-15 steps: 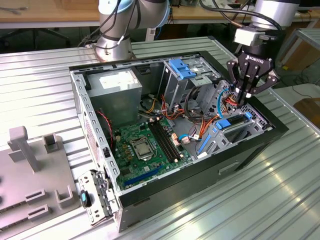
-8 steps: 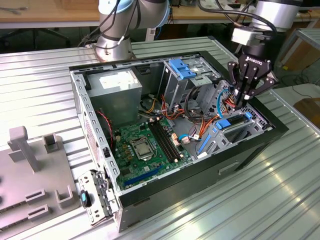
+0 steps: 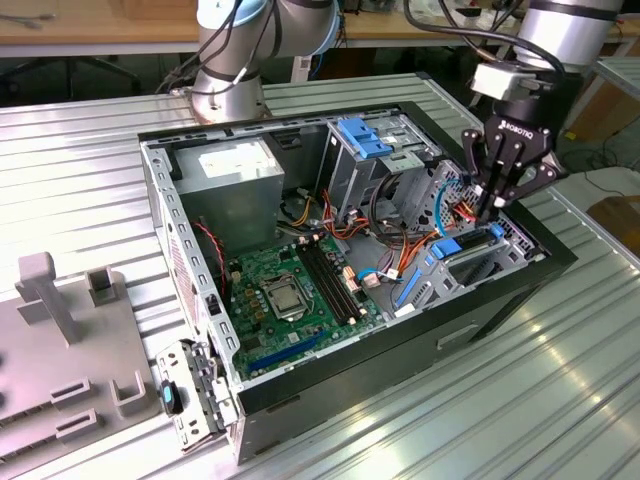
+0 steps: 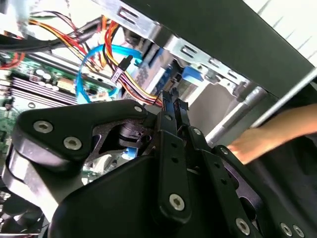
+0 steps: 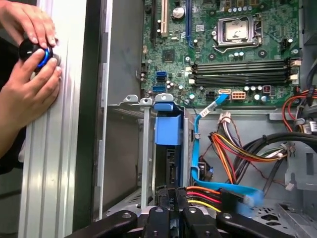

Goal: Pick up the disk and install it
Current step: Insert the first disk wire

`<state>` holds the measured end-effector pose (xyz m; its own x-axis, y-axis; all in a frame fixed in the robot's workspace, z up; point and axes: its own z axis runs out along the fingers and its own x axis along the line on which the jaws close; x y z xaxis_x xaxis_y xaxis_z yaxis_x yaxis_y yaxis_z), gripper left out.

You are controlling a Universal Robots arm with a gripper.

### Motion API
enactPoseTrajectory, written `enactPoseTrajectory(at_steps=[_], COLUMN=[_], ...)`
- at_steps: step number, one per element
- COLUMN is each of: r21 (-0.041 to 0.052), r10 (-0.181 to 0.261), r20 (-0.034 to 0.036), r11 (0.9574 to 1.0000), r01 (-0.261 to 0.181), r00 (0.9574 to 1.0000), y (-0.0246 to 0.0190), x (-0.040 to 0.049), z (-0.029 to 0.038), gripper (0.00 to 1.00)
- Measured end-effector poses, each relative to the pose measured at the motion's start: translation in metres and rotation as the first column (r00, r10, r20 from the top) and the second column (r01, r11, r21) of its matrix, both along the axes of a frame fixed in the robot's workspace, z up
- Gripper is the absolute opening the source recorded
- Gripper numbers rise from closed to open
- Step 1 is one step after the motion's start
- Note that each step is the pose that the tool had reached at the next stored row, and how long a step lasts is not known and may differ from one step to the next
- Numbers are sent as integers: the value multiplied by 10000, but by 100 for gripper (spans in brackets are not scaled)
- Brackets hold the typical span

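The pincer (image 3: 490, 208) had its fingers drawn narrow, almost touching, and pointed down into the drive cage (image 3: 508, 245) at the exterior view's right end of the open computer case (image 3: 330, 385). In the first wrist view its tips sat at the near end of the disk (image 5: 168, 161), which stood on edge in the cage slot under a blue plastic piece (image 5: 168, 124). Whether they pinched it or only pressed on it was unclear. Yellow and red cables (image 5: 233, 146) lay just beside. A person's hands (image 5: 29, 84) rested on the table (image 5: 54, 158) outside the case. By my reading, the pick-up was done and the disk was in its slot. Full seating and release were not confirmed.
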<state>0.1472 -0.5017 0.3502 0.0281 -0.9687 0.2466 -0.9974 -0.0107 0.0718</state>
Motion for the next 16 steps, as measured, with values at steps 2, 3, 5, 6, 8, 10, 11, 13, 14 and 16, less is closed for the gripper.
enactPoseTrajectory(at_steps=[2, 3, 5, 6, 8, 10, 11, 13, 14, 16], r21=[394, 553, 566, 576, 597, 601, 602, 603, 601, 600], r10=[6, 8, 9, 8, 8, 8, 8, 7, 7, 8], r20=[38, 86, 137, 157, 171, 173, 173, 174, 174, 175], r11=[9992, 9985, 9984, 9983, 9982, 9982, 9982, 9982, 9982, 9982], r01=[-8, -13, -17, -17, -18, -19, -18, -18, -17, -18], r00=[10000, 10000, 9999, 9999, 9999, 9999, 9999, 9998, 9998, 9998], y=[-7, -26, -93, -116, -126, -126, -128, -134, -136, -136], x=[-5, -6, -7, -9, -11, -14, -15, -20, -23, -23], z=[0, 0, -1, 0, 0, -1, -3, -8, -8, -12], gripper=[16, 16, 16, 16, 16, 16, 16, 16, 16, 16])
